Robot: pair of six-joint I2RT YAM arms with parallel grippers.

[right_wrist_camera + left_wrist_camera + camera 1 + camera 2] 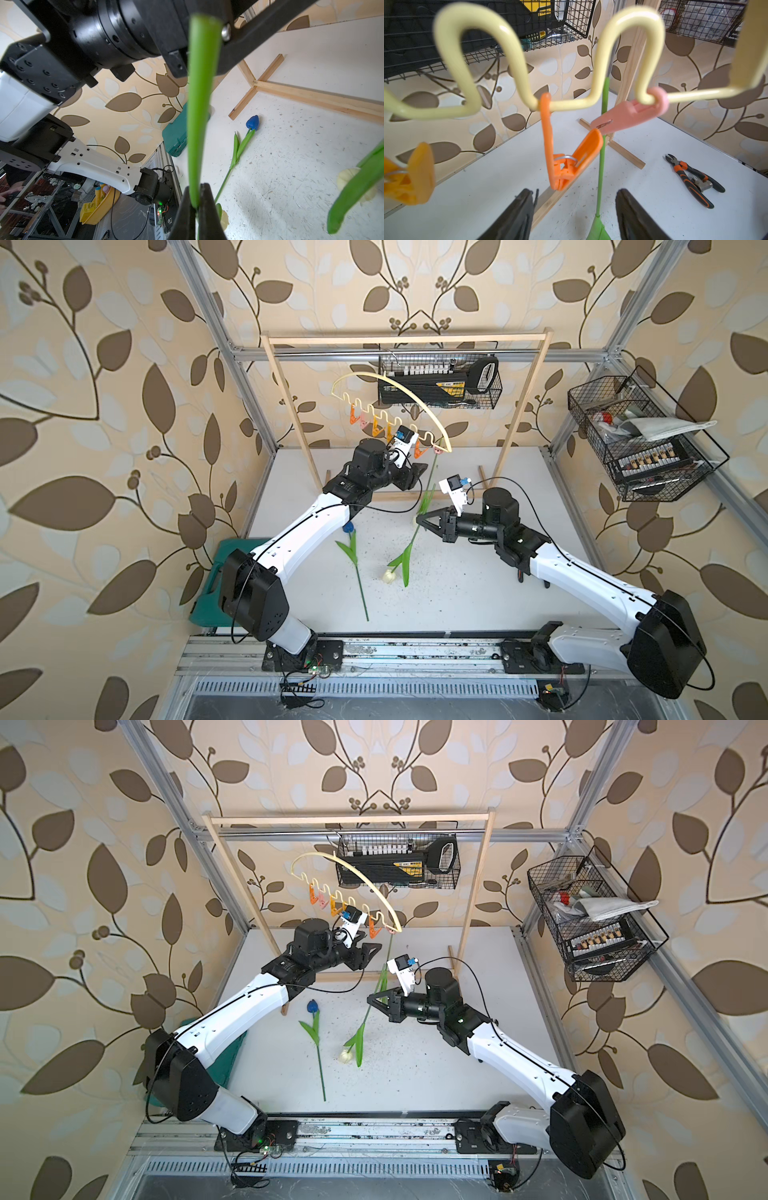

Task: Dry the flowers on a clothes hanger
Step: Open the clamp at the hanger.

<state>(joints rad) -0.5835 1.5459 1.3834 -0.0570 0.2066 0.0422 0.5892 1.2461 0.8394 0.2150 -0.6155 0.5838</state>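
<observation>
The cream clothes hanger (399,385) (357,869) hangs tilted from the rack, with orange and pink clips along its wavy bar (452,52). My right gripper (419,519) (195,199) is shut on a cream tulip, held upside down with its head below the fingers. Another cream tulip's stem (601,166) rises to the pink end clip (629,113); I cannot tell whether the clip grips it. My left gripper (415,472) (576,199) is open just below an orange clip (564,162), with the stem beyond its fingertips. A blue tulip (348,527) (252,122) lies on the table.
The light wooden rack (286,406) stands across the back of the table, its feet (249,97) on the surface. Wire baskets hang behind (440,381) and at the right (640,435). A green case (216,568) sits at the left edge. Cutters (691,176) lie on the table.
</observation>
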